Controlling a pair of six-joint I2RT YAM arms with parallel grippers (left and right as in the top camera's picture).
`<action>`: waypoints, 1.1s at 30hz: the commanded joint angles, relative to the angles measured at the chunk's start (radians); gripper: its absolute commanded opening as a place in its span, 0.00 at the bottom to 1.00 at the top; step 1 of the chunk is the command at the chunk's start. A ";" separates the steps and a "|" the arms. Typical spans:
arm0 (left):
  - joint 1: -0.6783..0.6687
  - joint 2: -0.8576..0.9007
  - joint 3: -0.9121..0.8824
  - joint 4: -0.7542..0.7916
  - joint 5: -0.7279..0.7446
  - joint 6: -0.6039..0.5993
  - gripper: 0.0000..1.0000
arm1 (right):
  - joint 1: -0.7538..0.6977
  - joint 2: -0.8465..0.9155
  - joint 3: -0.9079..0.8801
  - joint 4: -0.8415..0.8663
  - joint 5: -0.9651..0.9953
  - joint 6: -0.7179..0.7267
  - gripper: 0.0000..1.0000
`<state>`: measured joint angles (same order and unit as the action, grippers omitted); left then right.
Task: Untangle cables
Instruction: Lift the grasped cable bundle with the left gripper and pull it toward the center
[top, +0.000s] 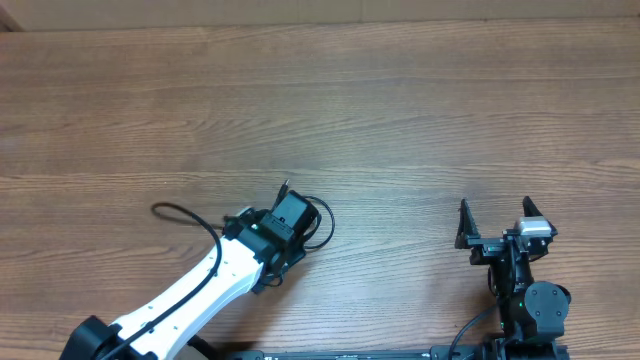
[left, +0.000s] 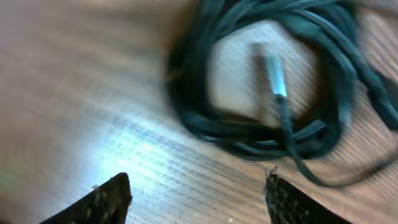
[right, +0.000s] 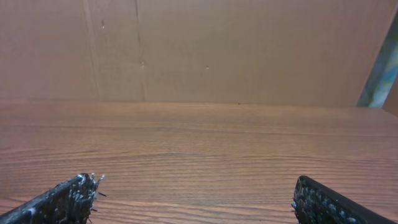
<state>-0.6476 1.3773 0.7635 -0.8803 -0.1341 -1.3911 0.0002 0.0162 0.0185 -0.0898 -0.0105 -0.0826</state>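
Jaws spread and empty on left gripper (left: 196, 199), just short of coiled thin black cables (left: 261, 140), silver plug tip (left: 273, 74) inside the loop. Lies near front edge of brown wooden worktop (top: 400, 100), left of middle. Right gripper (right: 193, 199) likewise spread, empty, near front right corner.

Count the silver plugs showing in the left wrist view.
1: the silver plug lies inside the coiled cables, ahead of the left end effector. More may be hidden.
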 joint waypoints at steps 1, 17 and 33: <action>0.002 0.009 0.003 -0.003 -0.006 -0.327 0.68 | -0.001 -0.001 -0.010 0.006 0.010 -0.005 1.00; 0.011 0.010 -0.012 0.029 -0.198 -0.512 0.56 | -0.001 -0.001 -0.010 0.006 0.010 -0.005 1.00; 0.021 0.235 -0.016 0.127 -0.103 -0.508 0.11 | -0.001 -0.001 -0.010 0.006 0.010 -0.005 1.00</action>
<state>-0.6323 1.5646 0.7589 -0.7570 -0.2810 -1.8889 0.0006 0.0162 0.0185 -0.0895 -0.0101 -0.0834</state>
